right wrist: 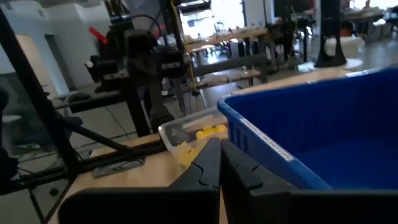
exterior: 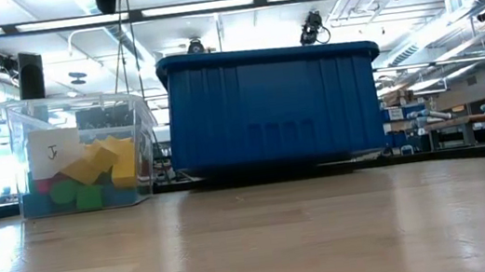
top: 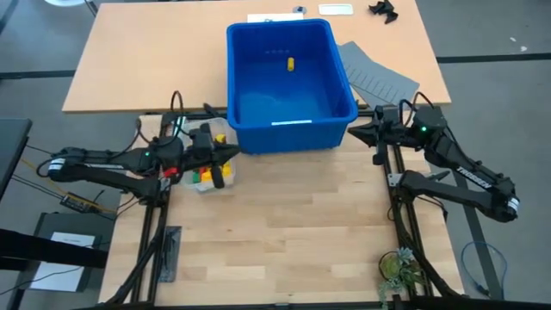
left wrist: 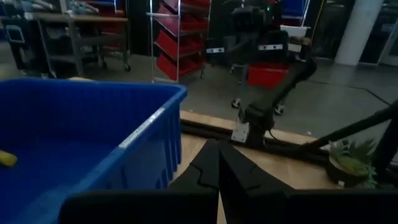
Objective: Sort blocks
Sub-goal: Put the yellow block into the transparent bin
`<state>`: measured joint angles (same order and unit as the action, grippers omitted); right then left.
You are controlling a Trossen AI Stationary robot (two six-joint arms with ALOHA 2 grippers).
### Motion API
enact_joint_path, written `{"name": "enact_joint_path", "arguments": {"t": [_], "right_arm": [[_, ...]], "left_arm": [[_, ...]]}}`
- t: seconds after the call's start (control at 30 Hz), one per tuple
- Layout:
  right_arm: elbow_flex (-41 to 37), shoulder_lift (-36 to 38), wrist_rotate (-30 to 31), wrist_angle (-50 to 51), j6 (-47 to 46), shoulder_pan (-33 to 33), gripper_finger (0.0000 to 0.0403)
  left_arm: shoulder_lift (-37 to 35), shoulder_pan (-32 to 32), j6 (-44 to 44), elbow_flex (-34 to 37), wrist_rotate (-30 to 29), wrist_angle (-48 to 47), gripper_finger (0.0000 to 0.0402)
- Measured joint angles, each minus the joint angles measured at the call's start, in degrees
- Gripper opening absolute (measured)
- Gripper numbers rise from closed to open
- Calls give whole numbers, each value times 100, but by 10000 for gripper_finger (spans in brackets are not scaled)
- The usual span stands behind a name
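The large blue bin (top: 291, 84) stands at the far middle of the wooden bench (top: 284, 232), and a single yellow block (top: 290, 62) lies on its floor toward the far wall. Just left of the bin's near left corner sits the small clear tub (top: 211, 164), holding the rest of the blocks (exterior: 97, 169) — yellow, green, red and blue pieces heaped together, with the yellow ones on top. A white label with handwriting is stuck to the tub's side in the low view.

The left hand (top: 231, 156) hangs over the tub, its tip close by the bin's near left corner; its two dark fingers (left wrist: 208, 171) are pressed together with nothing between them. The right hand (top: 355, 133) waits in the air just off the bin's near right corner, pointing toward it — its fingers (right wrist: 208, 165) are likewise pressed together and carry nothing.

A grey ridged panel (top: 376, 76) lies on the bench to the right of the bin, partly tucked behind it. A small green plant (top: 399, 267) sits at the near right edge of the bench, and a dark flat tool (top: 170, 252) lies at the near left. White papers (top: 334, 10) and a small black object (top: 385, 9) rest on the far edge.
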<state>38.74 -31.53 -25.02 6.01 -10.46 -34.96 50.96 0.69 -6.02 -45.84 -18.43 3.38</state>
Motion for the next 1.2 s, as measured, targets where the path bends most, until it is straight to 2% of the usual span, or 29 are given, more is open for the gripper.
{"name": "enact_joint_path", "arguments": {"t": [0.1, 0.17, 0.3, 0.43, 0.5, 0.6, 0.7, 0.87, 1.03, 1.2], "right_arm": [[34, -212, -28, -303, 10, 58, 3], [99, -465, -23, -481, 128, 77, 3], [520, -1253, 11, -476, 686, 28, 1], [1423, -2232, 13, 24, 1399, -147, 2], [2002, -2708, 21, 600, 1828, -266, 1], [2829, -3323, 112, 1557, 2311, -454, 4], [3504, -3853, 474, 2679, 2951, -634, 31], [4115, -4486, 888, 3816, 3693, -800, 116], [4185, -4808, 884, 4276, 3890, -894, 197], [4205, -5132, 827, 4792, 4143, -937, 234]], "left_arm": [[34, -24, 203, -89, -91, 157, 7], [187, -80, 266, -288, -389, 154, 7], [706, -458, 396, -916, -548, -557, 7], [1462, -1022, 490, -2056, -532, -2220, 7], [1876, -1277, 568, -2688, -547, -3256, 7], [2403, -1594, 772, -3486, -455, -4165, 14], [2836, -1957, 980, -4015, 33, -4474, 47], [3430, -2508, 1335, -4267, 1053, -4531, 143], [3771, -2774, 1460, -4272, 1987, -4653, 229], [3976, -2768, 1497, -4278, 2377, -4667, 264]]}}
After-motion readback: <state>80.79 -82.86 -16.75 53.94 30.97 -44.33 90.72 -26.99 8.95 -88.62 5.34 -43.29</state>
